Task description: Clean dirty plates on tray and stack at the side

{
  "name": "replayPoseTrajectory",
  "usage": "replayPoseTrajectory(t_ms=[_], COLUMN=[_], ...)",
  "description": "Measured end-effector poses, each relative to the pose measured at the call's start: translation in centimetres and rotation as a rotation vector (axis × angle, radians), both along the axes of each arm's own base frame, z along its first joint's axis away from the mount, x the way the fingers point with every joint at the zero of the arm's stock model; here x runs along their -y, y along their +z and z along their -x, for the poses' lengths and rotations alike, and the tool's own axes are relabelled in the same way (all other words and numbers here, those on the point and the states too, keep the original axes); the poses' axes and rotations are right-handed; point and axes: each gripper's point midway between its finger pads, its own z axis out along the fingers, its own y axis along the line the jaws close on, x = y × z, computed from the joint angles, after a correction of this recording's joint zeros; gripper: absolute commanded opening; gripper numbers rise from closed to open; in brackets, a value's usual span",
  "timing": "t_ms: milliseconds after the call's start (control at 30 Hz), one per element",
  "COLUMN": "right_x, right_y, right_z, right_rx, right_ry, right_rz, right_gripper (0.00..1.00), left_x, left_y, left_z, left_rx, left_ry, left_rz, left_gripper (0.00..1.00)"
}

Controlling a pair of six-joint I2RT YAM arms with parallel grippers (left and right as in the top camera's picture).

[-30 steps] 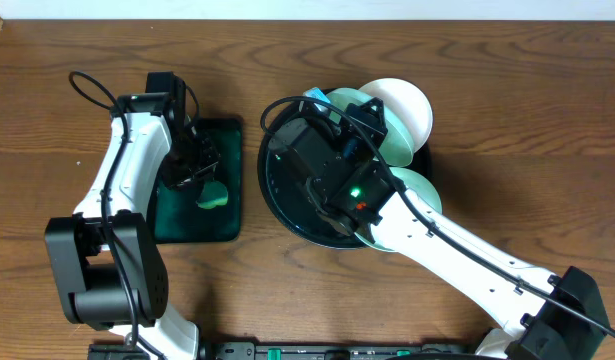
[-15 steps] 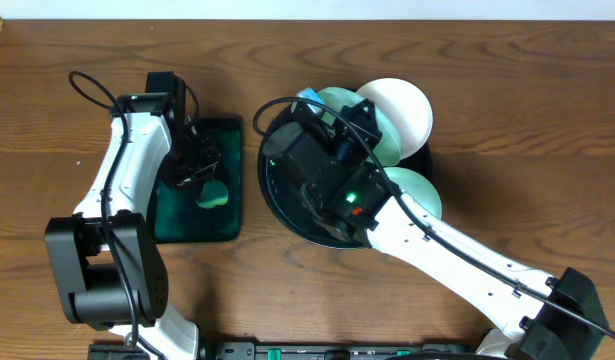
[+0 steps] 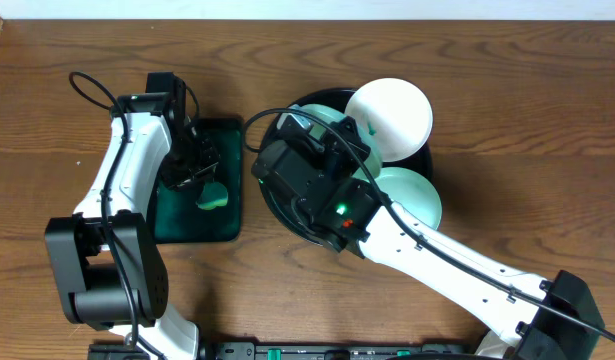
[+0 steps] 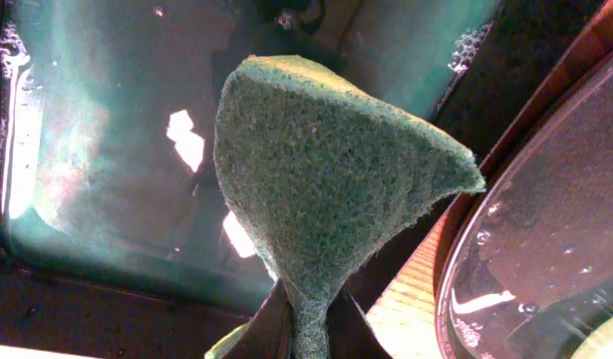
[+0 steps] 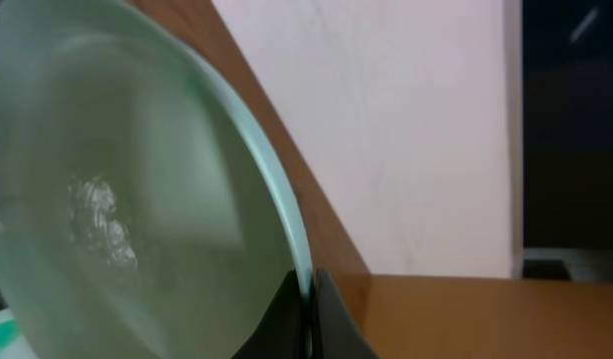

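**A:** Overhead first. Anything move in the last second?

**B:** Yep. The right arm [image 3: 437, 250] swung its wrist left across the large round glossy black tray [image 3: 322, 97]. It took a pale mint-green round plate [image 3: 359, 145] along, so the white round plate [image 3: 392, 112] at the tray's far right now shows nearly whole. A second mint-green plate [image 3: 415, 195] sits near right, overhanging the rim. The left arm [image 3: 127, 170] hasn't budged. It hangs over the dark green rectangular tray [image 3: 177, 222], left of the black one, with a green scouring sponge [image 3: 213, 195].

**A:** Meaning?

**B:** My guess is that plate one is about to be set down in the black tray. Nothing is stacked on the wooden desk [image 3: 517, 110] yet.

**A:** Left wrist view?

**B:** The left jaws are pinching the sponge's narrow bottom end, and it fans out above the wet green tray. The black tray's edge is at right.

**A:** Right wrist view?

**B:** The right jaws are pressed together on the mint plate's rim, and the plate is tipped steeply. I can't tell about smears because it's too blurry.

**A:** Any labels?

**B:** Nothing readable, just a green light [image 3: 339, 210] on the right arm.
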Motion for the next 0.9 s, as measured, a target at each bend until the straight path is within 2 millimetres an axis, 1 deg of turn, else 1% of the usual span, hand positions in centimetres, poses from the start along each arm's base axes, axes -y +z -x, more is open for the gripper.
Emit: replayPoseTrajectory(t_ms=[67, 100, 200, 233, 333, 400, 467, 533, 567, 600, 700, 733, 767, 800, 867, 900], right_x=[0.1, 0.3, 0.0, 0.2, -0.1, 0.4, 0.1, 0.0, 0.0, 0.5, 2.4, 3.7, 4.5, 6.4, 8.8, 10.6], right_y=[-0.8, -1.0, -1.6, -1.8, -1.7, -1.6, -1.6, -2.1, -2.7, -3.7, -5.0, -5.4, -5.5, -5.4, -5.3, -5.1], right_z=[0.3, 0.5, 0.6, 0.7, 0.6, 1.0, 1.2, 1.2, 1.2, 0.7, -1.0, -2.0, -2.7, -4.0, -5.1, -5.8], right_rx=[-0.038, -0.045, -0.077, -0.083, -0.087, -0.094, -0.113, -0.147, -0.184, -0.236, -0.308, -0.320, -0.324, -0.318, -0.314, -0.308], right_ry=[0.005, -0.003, 0.011, 0.003, 0.009, -0.001, 0.007, 0.005, -0.004, -0.043, -0.156, -0.223, -0.260, -0.330, -0.396, -0.441], right_rz=[-0.010, -0.015, -0.062, -0.062, -0.110, -0.116, -0.180, -0.248, -0.313, -0.416, -0.632, -0.731, -0.786, -0.893, -0.985, -1.043], right_gripper=[0.01, 0.01, 0.01, 0.01, 0.01, 0.01, 0.01, 0.01, 0.01, 0.01, 0.01, 0.01, 0.01, 0.01, 0.01, 0.01], left_x=[0.0, 0.0, 0.0, 0.0, 0.0, 0.0, 0.0, 0.0, 0.0, 0.0, 0.0, 0.0, 0.0, 0.0, 0.0, 0.0], left_y=[0.0, 0.0, 0.0, 0.0, 0.0, 0.0, -0.1, -0.1, -0.1, -0.1, -0.1, -0.1, -0.1, -0.1, -0.1, -0.1], left_z=[-0.1, -0.1, 0.0, -0.1, 0.0, 0.1, 0.1, 0.1, 0.1, 0.1, 0.2, 0.3, 0.3, 0.3, 0.3, 0.3], left_rx=[0.003, 0.003, 0.002, 0.002, 0.000, -0.003, -0.005, -0.004, -0.004, -0.005, -0.010, -0.011, -0.011, -0.011, -0.011, -0.011], left_ry=[0.000, 0.000, 0.000, 0.000, 0.000, 0.000, 0.000, 0.000, 0.000, 0.000, 0.000, 0.000, 0.000, 0.000, 0.000, 0.000], left_rz=[0.000, 0.000, 0.000, 0.000, 0.000, 0.001, 0.001, 0.001, 0.000, 0.001, 0.001, 0.001, 0.001, 0.001, 0.001, 0.001], left_gripper=[0.07, 0.07, 0.07, 0.07, 0.07, 0.07, 0.07, 0.07, 0.07, 0.07, 0.07, 0.07, 0.07, 0.07, 0.07, 0.07])
